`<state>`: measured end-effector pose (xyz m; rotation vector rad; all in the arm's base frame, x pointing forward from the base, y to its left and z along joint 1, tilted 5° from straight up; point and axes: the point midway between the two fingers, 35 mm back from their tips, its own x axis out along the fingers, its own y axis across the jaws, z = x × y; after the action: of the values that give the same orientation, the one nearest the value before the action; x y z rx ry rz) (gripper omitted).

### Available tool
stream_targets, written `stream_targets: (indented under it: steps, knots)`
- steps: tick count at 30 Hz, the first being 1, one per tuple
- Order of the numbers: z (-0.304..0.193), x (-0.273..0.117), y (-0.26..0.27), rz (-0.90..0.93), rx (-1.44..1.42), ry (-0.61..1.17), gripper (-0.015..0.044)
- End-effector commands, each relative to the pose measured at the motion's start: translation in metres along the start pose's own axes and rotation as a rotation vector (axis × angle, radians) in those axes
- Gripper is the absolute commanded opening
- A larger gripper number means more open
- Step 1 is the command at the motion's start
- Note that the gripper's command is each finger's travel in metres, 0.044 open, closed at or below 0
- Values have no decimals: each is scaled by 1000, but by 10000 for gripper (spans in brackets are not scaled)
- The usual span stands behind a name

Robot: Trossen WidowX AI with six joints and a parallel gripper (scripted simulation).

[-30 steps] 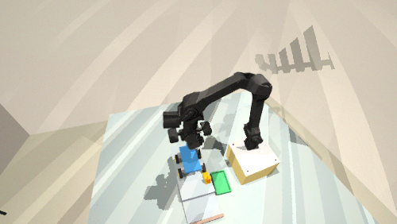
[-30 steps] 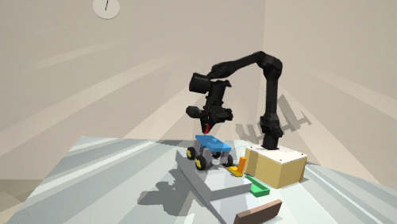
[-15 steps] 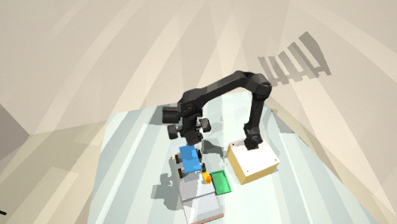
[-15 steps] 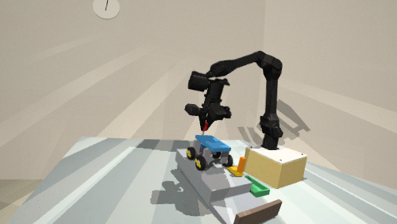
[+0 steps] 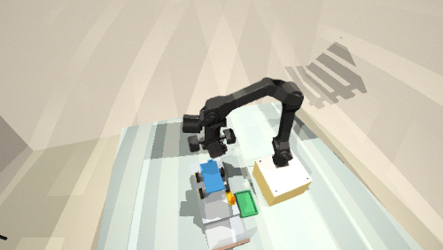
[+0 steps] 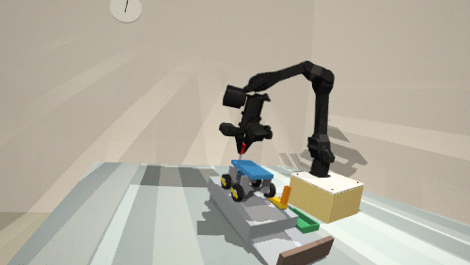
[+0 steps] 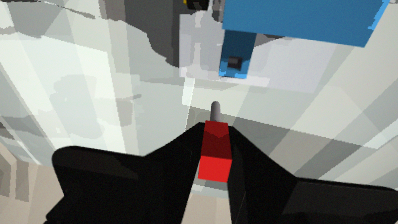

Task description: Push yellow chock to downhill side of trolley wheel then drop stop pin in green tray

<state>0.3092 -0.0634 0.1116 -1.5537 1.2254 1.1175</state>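
The gripper (image 5: 213, 148) (image 6: 242, 151) (image 7: 214, 130) is clenched on the stop pin (image 6: 242, 149) (image 7: 216, 150), its red head between the fingers and its grey shank jutting out free, above the uphill end of the ramp (image 5: 217, 208) (image 6: 270, 213), near the middle of the exterior view. The pin looks light and rigid, hardly fragile; its squared head offers flat faces and is the right place to hold, whereas the thin round shank would probably twist or slip. In the wrist view the shank's tip points at the blue tab with a dark socket, upper centre, and stands apart from it. The trolley (image 5: 212, 175) (image 6: 253, 170) (image 7: 305, 20) sits on the ramp at lower centre of the top view, free-wheeling by the look of it, so a light knock could set it rolling. The chock (image 5: 230, 198) (image 6: 282, 202) lies by its downhill wheel on the tray side, orange handle upright; whether the rubber touches the wheel I cannot tell. The green tray (image 5: 252, 214) (image 6: 307, 229) is on the bench (image 5: 146, 213) (image 6: 155, 226), just beside the ramp, right of the chock. Trolley and handle both stand between pin and tray, so the carry should stay high and swing wide of them before lowering.
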Motion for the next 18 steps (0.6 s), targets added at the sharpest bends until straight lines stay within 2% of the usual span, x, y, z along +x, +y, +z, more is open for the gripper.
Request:
stream_targets:
  steps: [1,18]
  knots:
    - [-1,-1,12,-10,0,0,0]
    - [-1,2,73,-5,-1,1,0]
